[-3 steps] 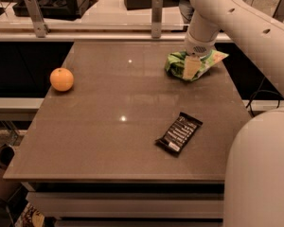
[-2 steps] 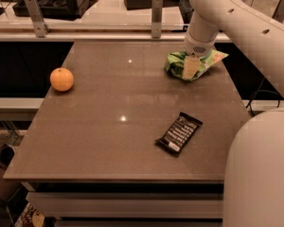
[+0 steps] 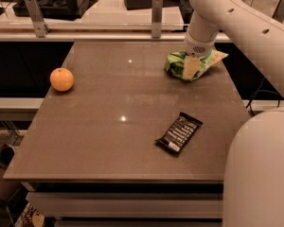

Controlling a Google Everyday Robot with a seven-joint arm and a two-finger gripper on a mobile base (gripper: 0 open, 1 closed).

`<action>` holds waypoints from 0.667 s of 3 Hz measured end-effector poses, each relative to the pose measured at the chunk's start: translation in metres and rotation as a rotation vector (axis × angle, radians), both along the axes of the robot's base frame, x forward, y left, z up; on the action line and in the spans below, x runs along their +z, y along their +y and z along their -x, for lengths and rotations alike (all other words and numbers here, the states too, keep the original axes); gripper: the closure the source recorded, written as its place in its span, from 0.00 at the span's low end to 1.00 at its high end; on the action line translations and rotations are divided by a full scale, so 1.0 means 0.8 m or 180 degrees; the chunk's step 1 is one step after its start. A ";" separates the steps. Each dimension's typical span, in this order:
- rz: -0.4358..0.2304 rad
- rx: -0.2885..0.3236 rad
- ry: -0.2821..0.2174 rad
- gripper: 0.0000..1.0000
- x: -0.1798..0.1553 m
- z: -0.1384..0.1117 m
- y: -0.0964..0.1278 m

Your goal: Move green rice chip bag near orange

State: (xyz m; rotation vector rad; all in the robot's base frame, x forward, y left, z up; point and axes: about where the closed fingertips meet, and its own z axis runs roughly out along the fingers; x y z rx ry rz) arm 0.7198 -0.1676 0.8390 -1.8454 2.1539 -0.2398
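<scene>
The green rice chip bag (image 3: 177, 63) lies crumpled at the far right of the brown table (image 3: 109, 141), its pale tan corner pointing right. My gripper (image 3: 191, 66) comes down from the white arm (image 3: 213, 18) straight onto the middle of the bag and covers part of it. The orange (image 3: 61, 79) sits near the table's left edge, far from the bag and the gripper.
A flat black candy bar wrapper (image 3: 179, 133) with white print lies right of centre toward the front. My white base (image 3: 260, 174) fills the lower right. Behind the table runs a rail with two metal posts (image 3: 156, 15). A dark bin (image 3: 2, 157) stands on the floor at left.
</scene>
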 end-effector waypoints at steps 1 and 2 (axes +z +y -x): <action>0.0000 0.0000 -0.0001 1.00 0.000 0.000 0.000; -0.0008 0.0062 -0.0144 1.00 0.038 0.022 0.012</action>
